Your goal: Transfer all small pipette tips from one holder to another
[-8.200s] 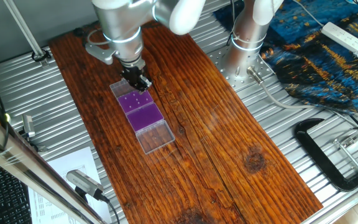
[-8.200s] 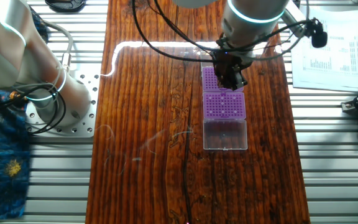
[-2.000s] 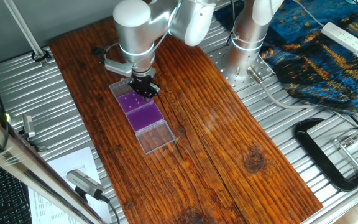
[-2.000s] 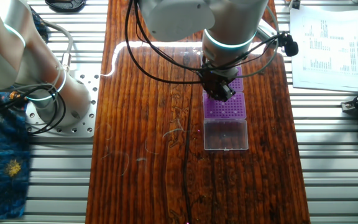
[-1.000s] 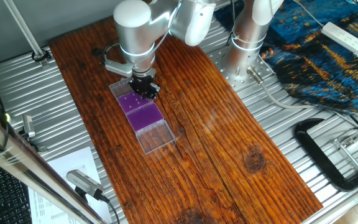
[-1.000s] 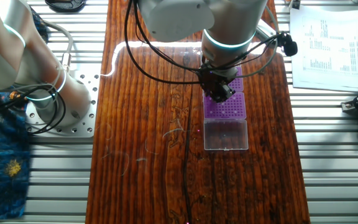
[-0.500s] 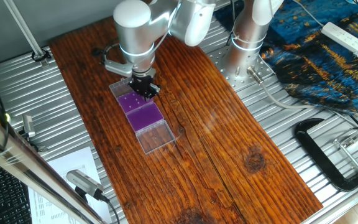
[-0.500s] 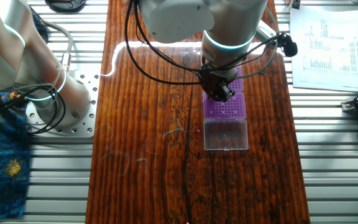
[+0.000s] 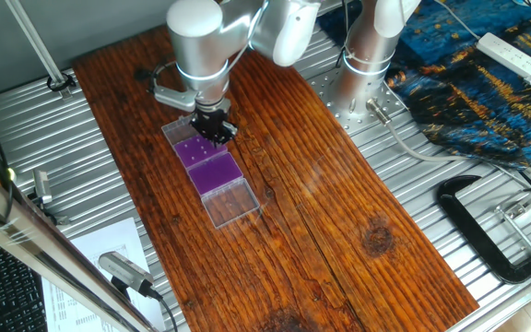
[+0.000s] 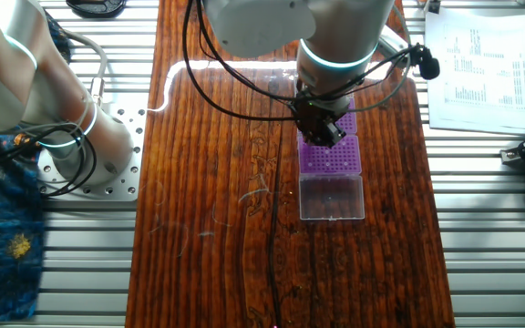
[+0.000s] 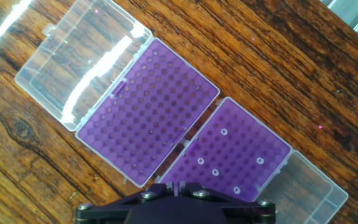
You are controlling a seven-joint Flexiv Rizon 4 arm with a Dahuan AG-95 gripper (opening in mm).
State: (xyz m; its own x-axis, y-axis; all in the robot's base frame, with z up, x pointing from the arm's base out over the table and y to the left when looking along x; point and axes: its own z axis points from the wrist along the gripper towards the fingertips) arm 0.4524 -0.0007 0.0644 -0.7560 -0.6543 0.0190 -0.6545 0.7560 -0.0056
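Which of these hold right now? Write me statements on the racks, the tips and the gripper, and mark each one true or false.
1. Two purple racks sit edge to edge on the wooden table. True.
2. In the hand view, five small pipette tips stand in the lower-right rack. True.
3. The upper-left rack is packed with tips. False: its holes look empty.
4. Both clear lids are shut over the racks. False: one lid and the other lid lie folded open at the outer ends.
5. The gripper hangs over bare wood, well away from the racks. False: it is above the racks.
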